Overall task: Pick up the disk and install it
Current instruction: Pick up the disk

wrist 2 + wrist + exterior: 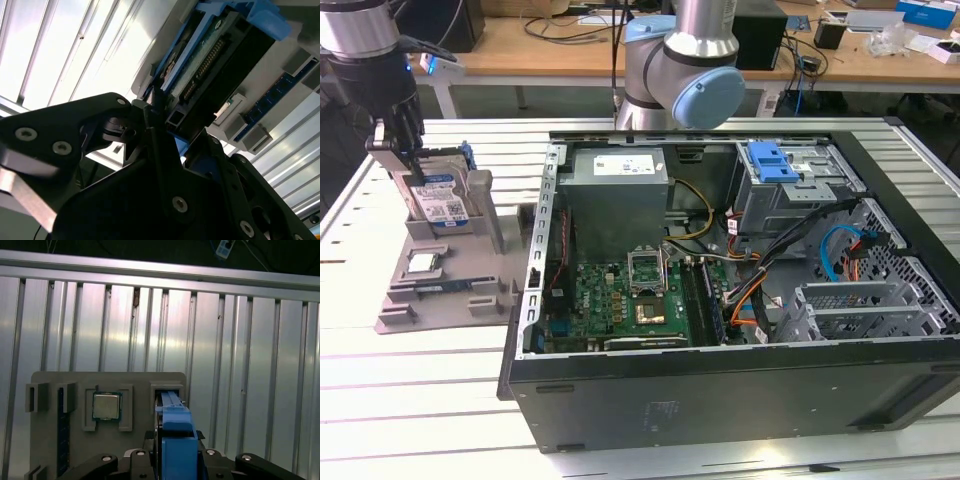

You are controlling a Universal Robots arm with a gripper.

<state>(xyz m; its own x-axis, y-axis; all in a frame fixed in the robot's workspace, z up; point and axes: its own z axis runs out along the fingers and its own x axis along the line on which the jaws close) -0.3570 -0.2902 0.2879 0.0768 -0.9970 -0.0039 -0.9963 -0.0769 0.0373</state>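
gripper (176,125) sits over the disk (220,55), black fingers (151,119) one on each face of its end, closed on it. the disk stands upright on edge in a slot of the grey holder (485,205), not lifted out. in the second wrist view its connector end and blue carrier frame show btwn the fingers. in the first wrist view the blue frame (176,437) runs straight out from the gripper into the slot.

just beside the slot, in a square recess of the same holder, lies a small silver chip (106,406), flat, apart from the disk. in the exterior view the chip (423,263) is on the holder's low base plate w/ the disk's blue-and-white label (440,205) facing the camera above it.

the holder sits on the ribbed metal surface (420,400), near its edge at the exterior view's left. next to it, toward the surface's middle, lies an open pc case (720,390), side panel off, green board (620,290) and grey psu box (617,190) inside. at the case's far corner a bare blue bracket (770,160) lies atop the metal drive cage. behind the case stands the arm's base (680,80), and beyond that a wooden desk (570,55) w/ cables.
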